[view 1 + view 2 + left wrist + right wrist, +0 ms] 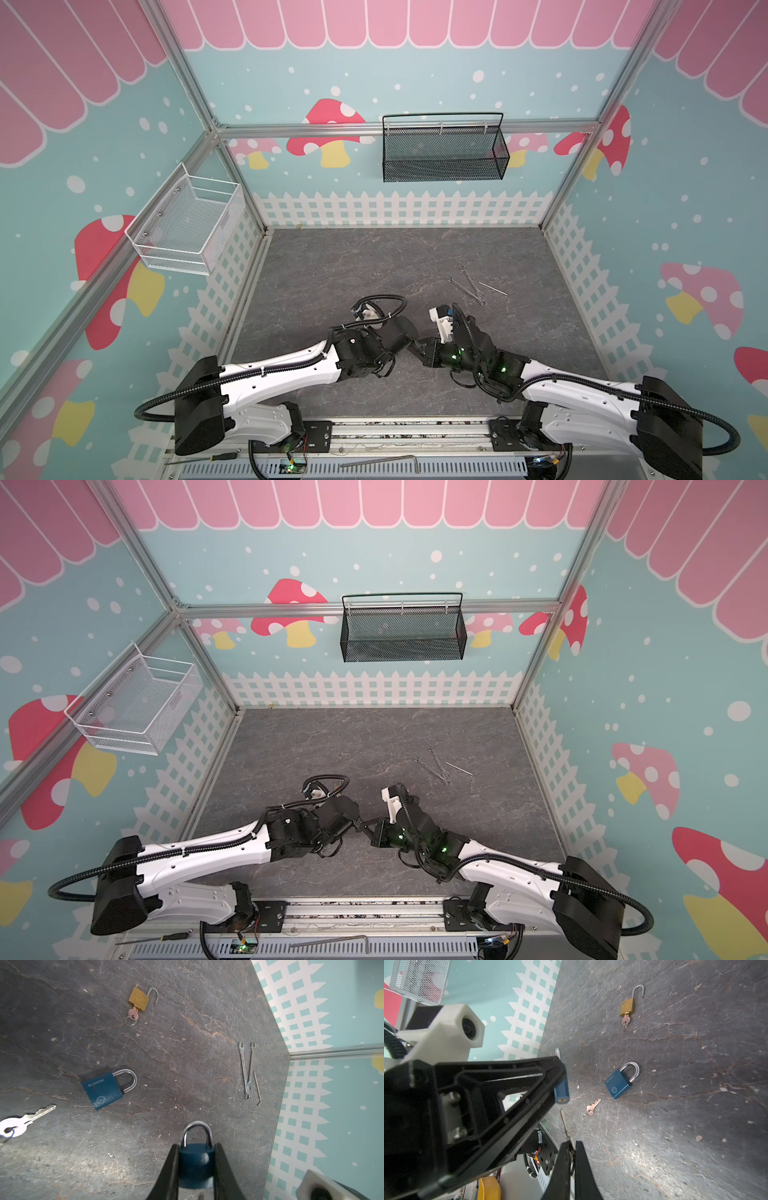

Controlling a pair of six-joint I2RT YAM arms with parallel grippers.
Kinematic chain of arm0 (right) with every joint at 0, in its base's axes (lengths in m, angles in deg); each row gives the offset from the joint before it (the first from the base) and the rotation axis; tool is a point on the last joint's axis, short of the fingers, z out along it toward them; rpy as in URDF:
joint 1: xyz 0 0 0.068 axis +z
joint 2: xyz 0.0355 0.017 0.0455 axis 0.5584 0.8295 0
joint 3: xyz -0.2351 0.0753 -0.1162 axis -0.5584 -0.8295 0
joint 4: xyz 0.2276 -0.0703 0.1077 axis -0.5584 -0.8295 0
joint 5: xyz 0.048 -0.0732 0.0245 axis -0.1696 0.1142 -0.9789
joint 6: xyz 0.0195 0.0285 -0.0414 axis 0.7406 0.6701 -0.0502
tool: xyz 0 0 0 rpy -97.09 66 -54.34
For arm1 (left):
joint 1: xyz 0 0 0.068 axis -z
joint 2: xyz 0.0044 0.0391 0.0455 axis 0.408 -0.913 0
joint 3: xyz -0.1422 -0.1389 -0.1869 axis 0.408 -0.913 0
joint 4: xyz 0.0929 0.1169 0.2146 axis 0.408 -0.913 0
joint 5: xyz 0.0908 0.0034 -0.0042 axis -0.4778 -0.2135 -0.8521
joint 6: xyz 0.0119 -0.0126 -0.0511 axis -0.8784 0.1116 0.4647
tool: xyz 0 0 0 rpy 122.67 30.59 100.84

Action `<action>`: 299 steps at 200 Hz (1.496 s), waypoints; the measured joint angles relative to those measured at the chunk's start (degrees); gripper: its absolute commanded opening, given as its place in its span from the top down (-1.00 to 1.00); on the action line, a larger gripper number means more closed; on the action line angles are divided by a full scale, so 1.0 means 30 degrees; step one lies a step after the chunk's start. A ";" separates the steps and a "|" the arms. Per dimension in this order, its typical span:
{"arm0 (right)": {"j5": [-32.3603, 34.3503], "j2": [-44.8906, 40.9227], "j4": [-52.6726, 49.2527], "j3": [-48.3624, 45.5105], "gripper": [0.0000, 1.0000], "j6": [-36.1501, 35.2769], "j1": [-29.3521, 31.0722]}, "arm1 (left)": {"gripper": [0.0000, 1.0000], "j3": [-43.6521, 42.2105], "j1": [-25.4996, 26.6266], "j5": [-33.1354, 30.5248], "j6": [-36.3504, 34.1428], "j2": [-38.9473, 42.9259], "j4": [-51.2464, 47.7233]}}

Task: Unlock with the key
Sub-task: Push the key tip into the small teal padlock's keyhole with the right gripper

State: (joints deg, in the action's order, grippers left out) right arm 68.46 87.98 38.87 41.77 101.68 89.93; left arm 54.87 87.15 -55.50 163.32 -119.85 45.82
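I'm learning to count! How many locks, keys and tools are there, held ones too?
Blue metal padlocks: 2, one lying, one in the left gripper
Open brass padlock: 1
Small metal keys: 3, in that padlock, loose, in the right gripper
Steel spanners: 2
Thin hex key: 1
Total: 9

The bench (207, 1022) is a dark grey, stone-patterned slab with pale veins and scattered crumbs. On it lie a brass padlock (138, 1000), flat, its shackle swung open and a small key (133, 1014) with a ring in its keyway, a blue padlock (101, 1093) flat with its shackle shut, and near that but apart from it a loose silver key (29, 1119) on a ring. Well apart from these, towards the fence-patterned wall, two slim spanners (243, 1071) meet at one end in a narrow V, with a hex key (256, 1088) just beside them
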 measured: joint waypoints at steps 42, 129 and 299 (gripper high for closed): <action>0.0168 0.0393 0.0117 0.0073 1.00 0.0102 0.0000 | 1.00 0.0007 -0.0015 0.0168 0.0000 -0.0015 0.0007; 0.0619 0.0495 -0.0029 0.0248 1.00 0.0124 0.0007 | 1.00 0.0015 -0.0124 0.0379 0.0000 -0.0080 0.0517; 0.3024 -0.0007 -0.2863 0.1523 1.00 -0.1151 0.0270 | 1.00 0.0022 -0.0233 0.0525 0.0007 -0.0444 0.1508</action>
State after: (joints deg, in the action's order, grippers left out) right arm 77.53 87.95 30.28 46.34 98.23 90.74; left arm 54.94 86.45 -53.93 163.34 -121.18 50.35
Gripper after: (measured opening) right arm 0.058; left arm 0.206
